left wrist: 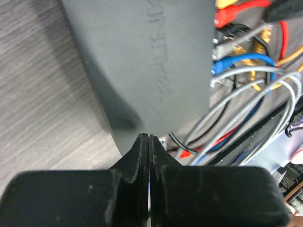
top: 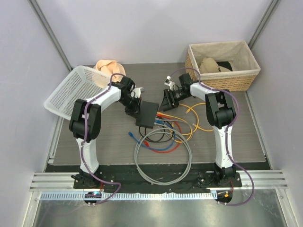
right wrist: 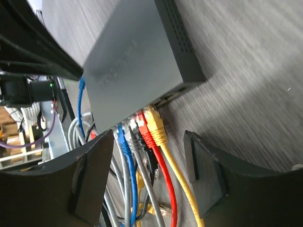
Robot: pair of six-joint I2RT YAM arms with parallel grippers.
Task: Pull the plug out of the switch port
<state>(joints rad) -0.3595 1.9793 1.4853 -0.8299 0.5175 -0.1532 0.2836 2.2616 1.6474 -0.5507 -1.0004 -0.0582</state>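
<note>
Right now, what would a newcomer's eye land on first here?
The black switch mid-table, with blue, grey, red and yellow plugs in a row along one edge and cables tangled toward the arms' bases. The right gripper is open, facing those plugs; the left gripper is shut right at the switch's edge.

Switch (top: 147, 113): flat on the table (top: 246, 137), mid-field, between the two arms.
Left gripper (top: 133, 109): at the switch's left edge, fingertips together against its rim.
Right gripper (top: 166, 100): just right of the switch, fingers spread either side of the plug row.
Plugs (right wrist: 142, 126): side by side in the switch's right long edge.
Leads (top: 189, 124): run right and toward the bases.
Cable coil (top: 162, 158): in front of the switch, between the arm bases.
Lattice basket (top: 71, 92): far left, tilted.
Woven basket (top: 222, 66): far right corner.
</note>
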